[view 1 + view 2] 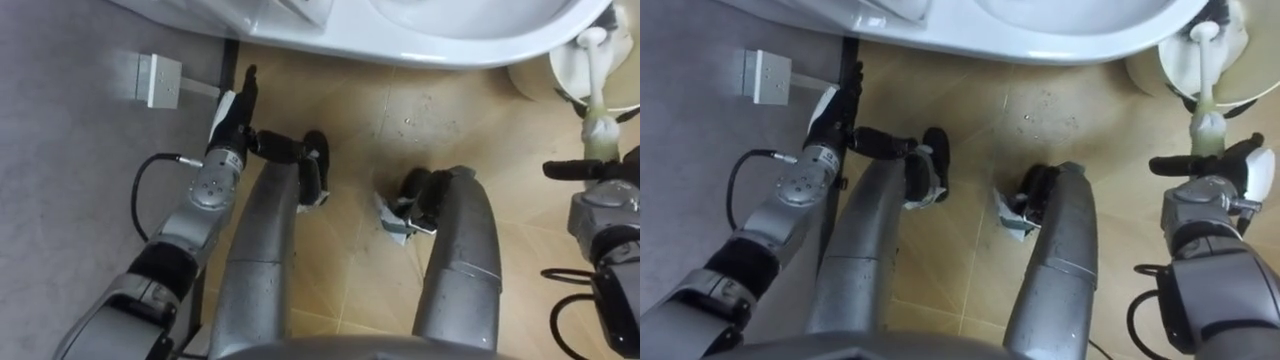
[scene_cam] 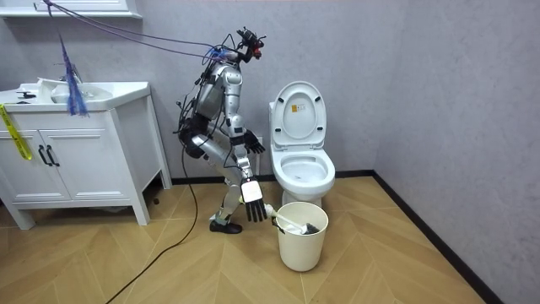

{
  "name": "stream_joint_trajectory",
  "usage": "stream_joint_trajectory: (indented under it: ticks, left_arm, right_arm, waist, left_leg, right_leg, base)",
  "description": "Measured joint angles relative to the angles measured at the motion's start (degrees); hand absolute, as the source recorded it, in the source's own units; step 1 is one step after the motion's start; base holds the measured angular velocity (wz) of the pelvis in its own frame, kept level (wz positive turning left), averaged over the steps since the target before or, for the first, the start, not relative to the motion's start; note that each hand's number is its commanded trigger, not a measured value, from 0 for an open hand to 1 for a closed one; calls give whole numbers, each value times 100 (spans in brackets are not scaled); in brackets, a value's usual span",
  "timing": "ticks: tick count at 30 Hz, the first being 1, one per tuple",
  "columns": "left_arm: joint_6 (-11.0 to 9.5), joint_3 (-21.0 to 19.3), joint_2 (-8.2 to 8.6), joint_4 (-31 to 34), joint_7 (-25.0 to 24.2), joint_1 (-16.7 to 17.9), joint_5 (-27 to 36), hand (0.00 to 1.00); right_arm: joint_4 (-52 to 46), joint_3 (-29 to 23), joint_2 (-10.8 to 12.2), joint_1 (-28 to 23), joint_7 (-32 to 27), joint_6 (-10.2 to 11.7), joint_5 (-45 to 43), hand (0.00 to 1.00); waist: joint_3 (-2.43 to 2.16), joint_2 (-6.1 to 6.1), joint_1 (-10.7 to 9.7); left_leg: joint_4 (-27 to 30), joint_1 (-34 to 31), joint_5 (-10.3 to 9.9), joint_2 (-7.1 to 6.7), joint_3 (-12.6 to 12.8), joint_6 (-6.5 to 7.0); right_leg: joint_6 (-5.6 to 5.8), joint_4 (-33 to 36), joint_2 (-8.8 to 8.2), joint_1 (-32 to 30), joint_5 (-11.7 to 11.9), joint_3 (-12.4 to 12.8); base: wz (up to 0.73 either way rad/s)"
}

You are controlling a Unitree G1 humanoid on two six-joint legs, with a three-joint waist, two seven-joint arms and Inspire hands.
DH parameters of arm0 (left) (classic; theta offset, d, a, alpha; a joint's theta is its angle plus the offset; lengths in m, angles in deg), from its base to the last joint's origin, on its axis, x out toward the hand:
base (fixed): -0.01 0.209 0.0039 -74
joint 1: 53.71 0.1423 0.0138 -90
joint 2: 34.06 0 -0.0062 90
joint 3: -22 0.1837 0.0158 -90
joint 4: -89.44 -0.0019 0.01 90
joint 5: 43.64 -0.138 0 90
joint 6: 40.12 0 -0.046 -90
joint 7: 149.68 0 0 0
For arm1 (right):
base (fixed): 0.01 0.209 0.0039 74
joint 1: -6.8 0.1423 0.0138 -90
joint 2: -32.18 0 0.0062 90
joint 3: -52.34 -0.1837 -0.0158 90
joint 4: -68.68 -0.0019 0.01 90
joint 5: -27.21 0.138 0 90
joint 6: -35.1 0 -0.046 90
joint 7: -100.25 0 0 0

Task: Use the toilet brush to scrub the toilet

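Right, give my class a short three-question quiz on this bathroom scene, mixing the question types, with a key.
1. True or false: the toilet lid is down.
2. Where is the brush? A) standing in the white bucket B) in the toilet bowl C) on the sink cabinet
3. Fill in: the hand nearest the brush handle is the robot's ____ hand.
Key: 1 false; 2 A; 3 right hand.

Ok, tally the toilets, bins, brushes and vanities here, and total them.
Toilet: 1
Bin: 1
Brush: 1
Vanity: 1
Total: 4
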Motion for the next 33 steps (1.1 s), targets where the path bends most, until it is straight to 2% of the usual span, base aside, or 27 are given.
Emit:
stream_joint_trajectory:
  ticks: [7, 10, 16, 23, 28, 33]
  left_arm:
    - [5, -6, -1, 9, -4, 32, 4, 0]
    - [13, -7, 0, 177, -2, 162, 2, 0]
    - [14, -1, 7, 225, -1, 246, 3, 0]
    - [14, 38, 7, 220, 20, 256, 20, 0]
    - [12, 47, 4, 230, 17, 456, -2, 0]
    - [32, 13, -3, 252, -12, 729, 0, 0]
  right_arm:
    - [-7, 20, -8, 7, 345, -7, 309, 100]
    - [27, 18, -12, -34, 422, -14, 378, 100]
    - [21, 20, -17, -65, 455, -12, 402, 100]
    - [28, 76, -16, -86, 515, -12, 530, 100]
    - [8, 187, 33, -401, 687, -12, 793, 100]
    - [174, 179, 173, -589, 858, -74, 1101, 100]
  waist:
    - [-2, 3, 12]
    - [-7, 12, 8]
    - [-28, 44, 10]
    - [-28, 43, 12]
    - [-29, 23, -4]
    - [-29, -8, -61]
  left_leg:
    - [-1, -2, -6, -5, 22, 8]
    - [-5, -5, -6, -4, 35, 8]
    - [-14, -4, -5, -3, 47, 9]
    - [-9, 15, -5, 26, 47, 8]
    - [-32, 312, -28, 121, 63, -4]
    - [-250, 873, -23, 132, 79, -16]
  right_leg:
    - [9, 2, 13, -2, -9, 5]
    - [0, 6, 5, -9, -15, 5]
    - [1, 8, 5, -15, -17, 12]
    - [6, -5, 49, 6, -13, 20]
    - [5, -93, 107, 374, -29, -32]
    - [39, -346, 161, 908, -4, -35]
  base:
    - [1]
    - [0]
    - [0]
    - [-1]
    - [-1]
    - [-7]
